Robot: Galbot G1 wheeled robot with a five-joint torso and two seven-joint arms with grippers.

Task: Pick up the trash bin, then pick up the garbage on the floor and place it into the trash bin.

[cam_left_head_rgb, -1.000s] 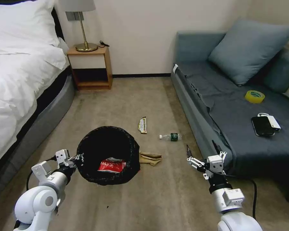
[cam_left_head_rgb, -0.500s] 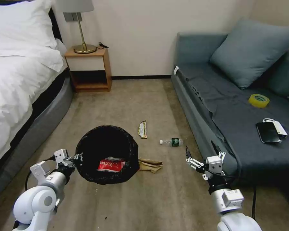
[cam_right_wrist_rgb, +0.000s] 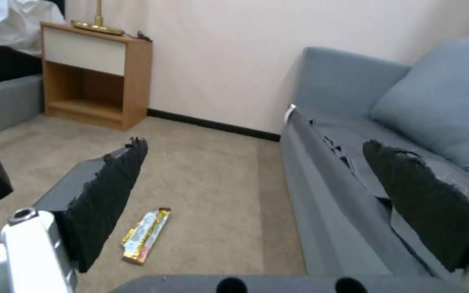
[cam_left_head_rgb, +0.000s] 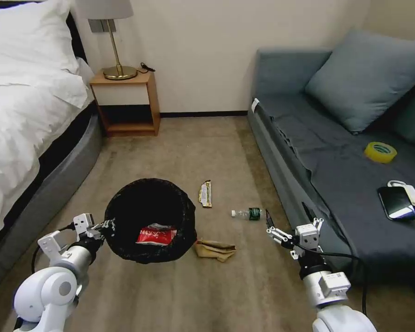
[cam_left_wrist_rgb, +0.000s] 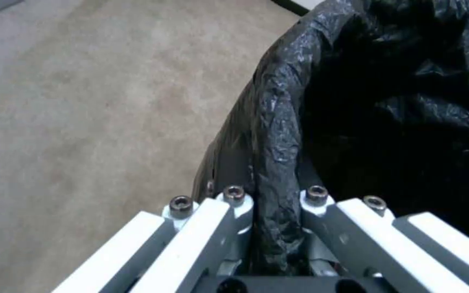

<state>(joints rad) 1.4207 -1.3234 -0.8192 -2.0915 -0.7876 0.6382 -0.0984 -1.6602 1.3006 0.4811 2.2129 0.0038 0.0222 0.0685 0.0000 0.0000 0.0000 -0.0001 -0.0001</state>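
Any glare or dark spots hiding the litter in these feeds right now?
Head view: even room light; the trash bin interior is dark, yet the red-white wrapper reads clearly, and the phone screen shows glare. Left wrist view: the bag's inside is nearly black, with highlights on the rim crinkles. Right wrist view: the near right claw is soft, the bar wrapper legible.

Even soft indoor light, faint floor shadows, wrist views blurred up close

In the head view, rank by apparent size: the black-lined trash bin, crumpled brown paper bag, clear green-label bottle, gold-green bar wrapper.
1. Black-lined round trash bin, held up nearer the camera, so it looks enlarged.
2. Crumpled brown paper bag.
3. Clear green-label bottle and long gold-green bar wrapper: too alike to rank.
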